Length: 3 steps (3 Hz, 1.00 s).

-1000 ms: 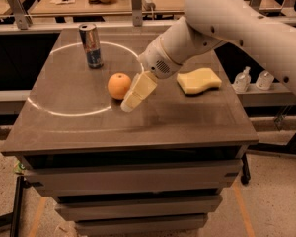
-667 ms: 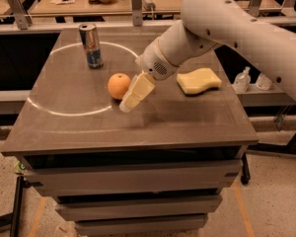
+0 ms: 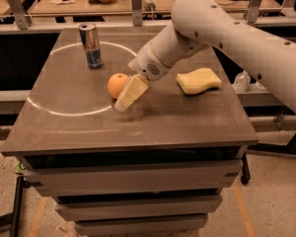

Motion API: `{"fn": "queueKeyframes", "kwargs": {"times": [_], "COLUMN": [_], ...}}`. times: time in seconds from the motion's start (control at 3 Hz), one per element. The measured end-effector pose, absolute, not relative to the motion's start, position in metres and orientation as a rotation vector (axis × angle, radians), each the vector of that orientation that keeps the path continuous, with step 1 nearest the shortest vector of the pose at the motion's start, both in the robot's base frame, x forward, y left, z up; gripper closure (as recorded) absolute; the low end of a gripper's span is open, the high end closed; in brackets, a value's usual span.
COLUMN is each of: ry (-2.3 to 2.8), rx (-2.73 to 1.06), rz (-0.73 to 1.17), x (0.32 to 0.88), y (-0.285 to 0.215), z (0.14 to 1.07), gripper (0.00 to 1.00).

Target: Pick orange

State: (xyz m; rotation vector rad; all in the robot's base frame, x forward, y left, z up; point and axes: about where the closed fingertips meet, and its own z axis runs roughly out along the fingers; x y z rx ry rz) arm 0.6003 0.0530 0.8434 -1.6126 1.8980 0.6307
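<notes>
The orange (image 3: 116, 85), small and round, sits on the dark table (image 3: 187, 117) left of centre, inside a white painted circle. My gripper (image 3: 124, 98) reaches down from the white arm and sits just right of the orange, its cream fingers close against the fruit's right side, tips down near the table surface. The near finger hides part of the orange.
A tall drink can (image 3: 91, 45) stands behind and left of the orange. A pale yellow wavy sponge (image 3: 198, 80) lies to the right. Behind the table runs a bench with clutter and metal posts. A bottle (image 3: 241, 81) stands off the right edge.
The arm and gripper have shifted slightly left and down toward the orange. The orange, can and sponge have not moved.
</notes>
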Motion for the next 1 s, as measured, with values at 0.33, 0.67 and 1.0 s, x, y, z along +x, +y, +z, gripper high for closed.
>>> {"fn": "queueKeyframes", "kwargs": {"times": [0.33,0.67,1.0], "ry": [1.898,1.9,1.882], "rx": [-1.624,-1.635,-1.622], "rz": [0.656,0.668,0.694], "x": [0.6014,0.6007,0.5992], "y": [0.0587,0.0601,0.0612], "z": [0.8381,0.8361,0.8405], "gripper": [0.25,0.49,0.72]}}
